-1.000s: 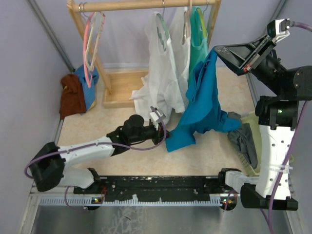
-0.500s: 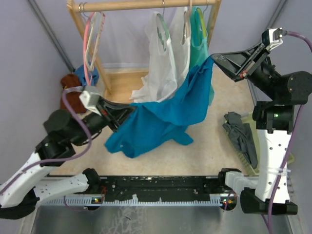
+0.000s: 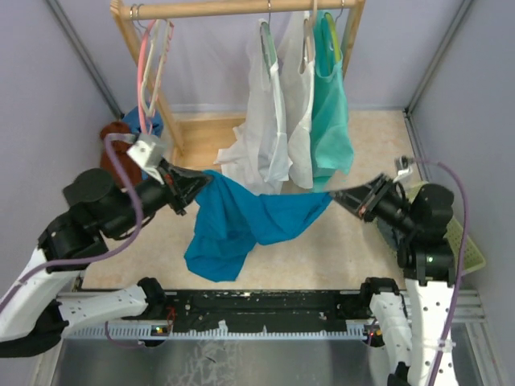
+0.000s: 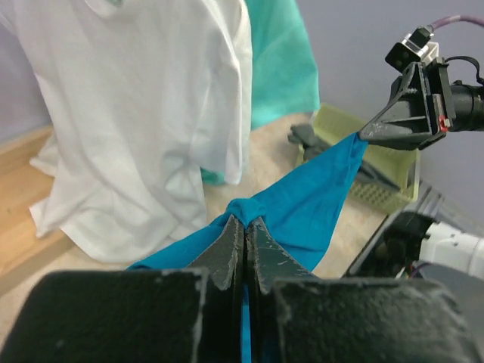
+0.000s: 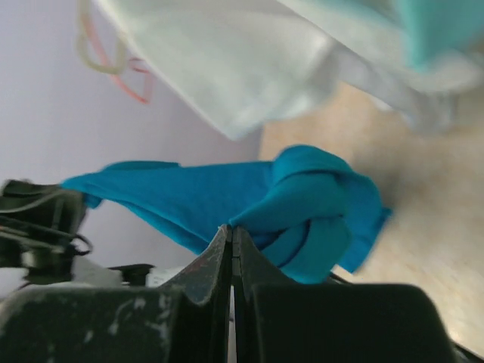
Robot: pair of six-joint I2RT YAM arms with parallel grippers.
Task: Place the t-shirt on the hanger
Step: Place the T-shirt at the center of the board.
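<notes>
The deep teal-blue t-shirt hangs stretched in the air between both grippers, with a loose part sagging down at the left. My left gripper is shut on a bunched fold at its left end, as the left wrist view shows. My right gripper is shut on its right end, where the cloth is bunched at the jaws. A thin pale hanger hangs beside the pink hanger at the left of the rail, nearer to my left gripper.
A wooden rack stands at the back with white garments and a mint tank top hanging just behind the stretched shirt. Brown and blue cloths lie at the left wall. A yellow-green basket sits at the right.
My right gripper has come down from high at the right to mid height. My left gripper rose with the shirt's other end. The shirt now hangs more level between them.
</notes>
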